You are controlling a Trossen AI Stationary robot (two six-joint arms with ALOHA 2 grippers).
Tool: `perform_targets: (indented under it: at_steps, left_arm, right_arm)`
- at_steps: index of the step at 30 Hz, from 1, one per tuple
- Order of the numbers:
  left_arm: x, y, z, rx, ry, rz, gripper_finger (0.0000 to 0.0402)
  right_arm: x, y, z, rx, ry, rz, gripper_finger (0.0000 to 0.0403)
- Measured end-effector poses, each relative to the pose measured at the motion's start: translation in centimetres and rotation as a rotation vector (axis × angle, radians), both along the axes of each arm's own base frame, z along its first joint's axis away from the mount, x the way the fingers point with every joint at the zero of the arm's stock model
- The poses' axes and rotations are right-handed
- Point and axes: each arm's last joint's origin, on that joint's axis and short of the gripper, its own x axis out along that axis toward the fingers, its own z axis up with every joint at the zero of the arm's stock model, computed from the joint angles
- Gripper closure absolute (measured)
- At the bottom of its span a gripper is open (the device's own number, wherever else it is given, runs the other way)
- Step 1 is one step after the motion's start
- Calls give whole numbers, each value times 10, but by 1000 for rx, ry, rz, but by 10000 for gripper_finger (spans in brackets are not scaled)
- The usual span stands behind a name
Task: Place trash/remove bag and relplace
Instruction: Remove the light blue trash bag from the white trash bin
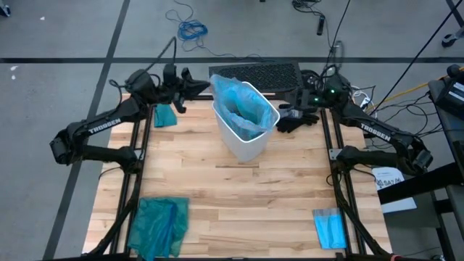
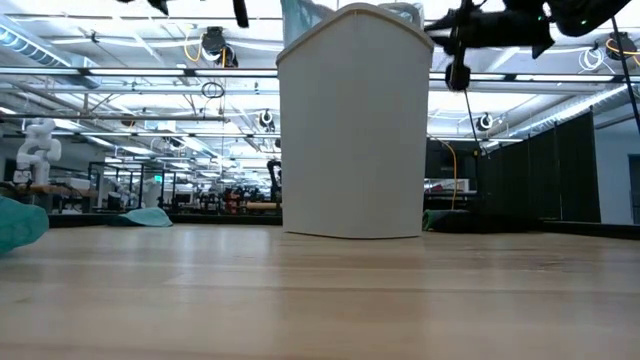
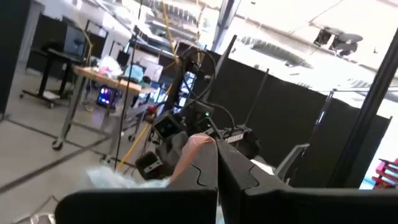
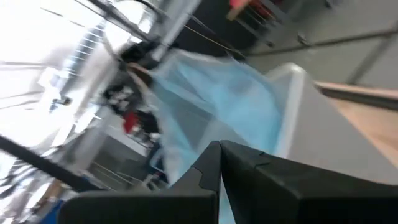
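Observation:
A white bin (image 1: 245, 143) stands upright on the wooden table, lined with the light-blue bag (image 1: 243, 109). My left gripper (image 1: 208, 85) is shut at the bag's far left corner, just off the bin's far left rim. My right gripper (image 1: 281, 116) is shut at the bin's right rim, where the bag's edge lies. In the low view the bin (image 2: 355, 130) fills the middle, with a bit of the bag (image 2: 300, 12) showing above its rim. The trash is out of view. My left gripper comes roughly level from the table's left and is shut on the bag's far left top corner (image 1: 217, 82). That corner stands pulled up above the bin's rim. Its own shut fingers (image 3: 236, 180) hide the pinch in the wrist view. My right gripper is shut and empty, just off the bin's right rim (image 4: 298, 84). It comes level from the table's right. The film spreads beyond the fingertips, and the rest of the bag stays inside the bin.
A darker teal plastic bag (image 1: 159, 225) lies at the near left corner and a small folded blue sheet (image 1: 330, 228) at the near right. Another teal piece (image 1: 165, 116) lies under the left arm. A black mat (image 1: 257, 72) sits behind the bin.

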Motion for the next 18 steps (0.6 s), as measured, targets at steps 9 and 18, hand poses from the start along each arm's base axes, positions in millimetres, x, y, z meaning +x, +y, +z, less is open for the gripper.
perform_targets:
  at_steps: [9, 18]
  left_arm:
    - [-3, -2, 24, 52, 34, 8, 401]
    - [-11, -5, 54, 130, -41, 22, 401]
  right_arm:
    - [-15, 27, 14, 24, -16, 51, 402]
    - [-7, 44, 12, 67, 6, 133, 402]
